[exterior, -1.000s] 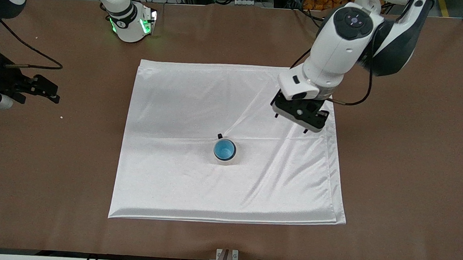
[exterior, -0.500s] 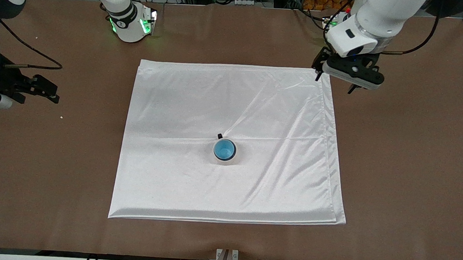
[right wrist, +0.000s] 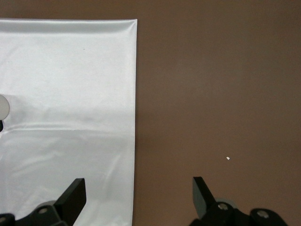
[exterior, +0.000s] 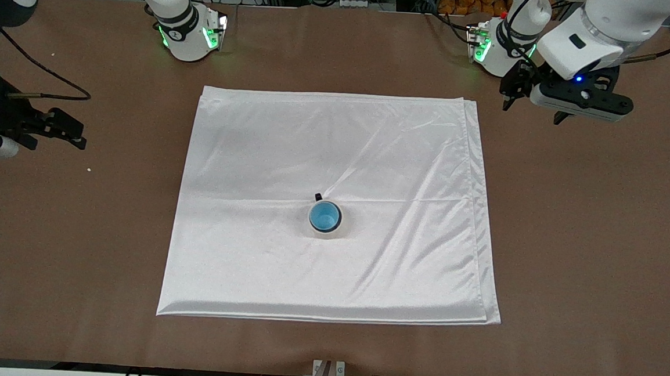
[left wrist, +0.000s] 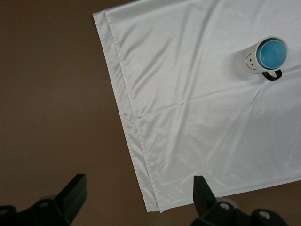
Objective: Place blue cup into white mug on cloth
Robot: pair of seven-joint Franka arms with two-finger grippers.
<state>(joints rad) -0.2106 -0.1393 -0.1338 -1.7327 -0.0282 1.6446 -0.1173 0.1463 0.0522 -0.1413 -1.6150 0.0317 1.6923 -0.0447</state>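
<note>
blue cup (exterior: pixel 324 216) sitting inside white mug (exterior: pixel 332 230) mid cloth (exterior: pixel 252 206), left gripper (exterior: pixel 561 103) up over bare table (exterior: pixel 600 227) off the cloth's corner, jaws apart, empty, right gripper (exterior: pixel 76 137) waiting over its table end, jaws apart, empty

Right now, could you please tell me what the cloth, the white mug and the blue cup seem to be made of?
The cloth: satin-like fabric, judging by its sheen and soft creases. The white mug: probably glazed ceramic, smooth off-white with a black handle. The blue cup, sitting inside the mug: smooth and evenly coloured, plastic or ceramic; I cannot tell which.
</note>
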